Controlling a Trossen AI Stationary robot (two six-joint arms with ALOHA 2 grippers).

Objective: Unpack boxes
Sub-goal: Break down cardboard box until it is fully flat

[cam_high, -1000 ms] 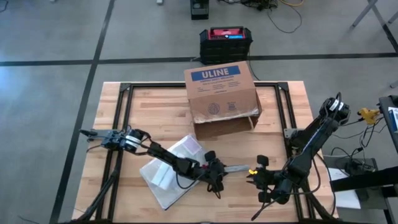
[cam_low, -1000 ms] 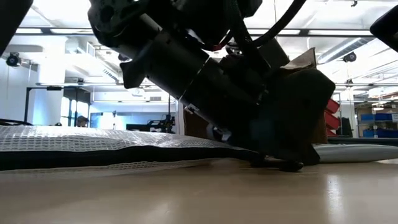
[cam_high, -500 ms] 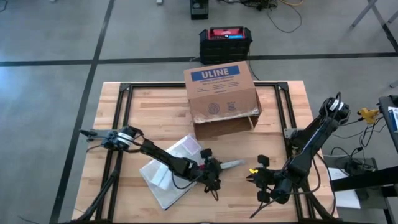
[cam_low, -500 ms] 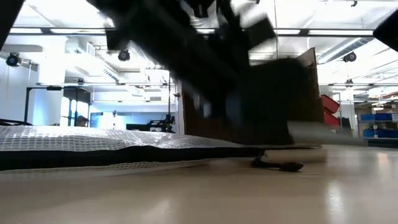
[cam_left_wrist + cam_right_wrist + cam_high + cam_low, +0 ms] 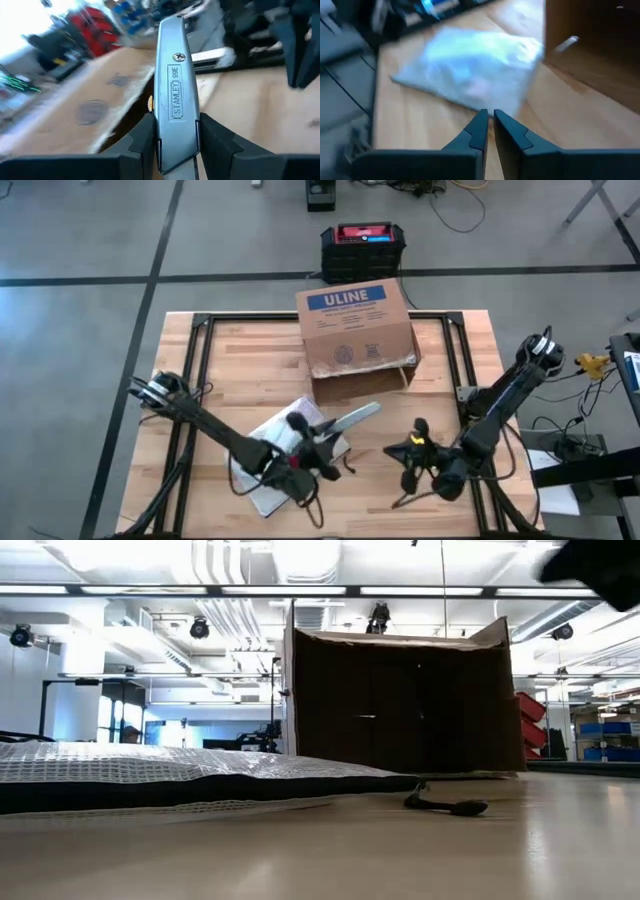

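Gripping a grey utility knife [image 5: 174, 95] between its fingers [image 5: 145, 137], the left hand [image 5: 318, 448] sits above the clear plastic bag [image 5: 270, 450], knife tip aimed at the brown ULINE box [image 5: 355, 330] beyond it on the table [image 5: 250, 360]. Empty, the right hand [image 5: 408, 455] has its fingers [image 5: 476, 131] pressed together, the box ahead and the bag beside it.

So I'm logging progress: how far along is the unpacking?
Done: the bag lies on the table outside the box, whose front gapes open. In hand: the left gripper holds the knife. The right gripper is shut, empty. Whether anything remains inside can't be seen.
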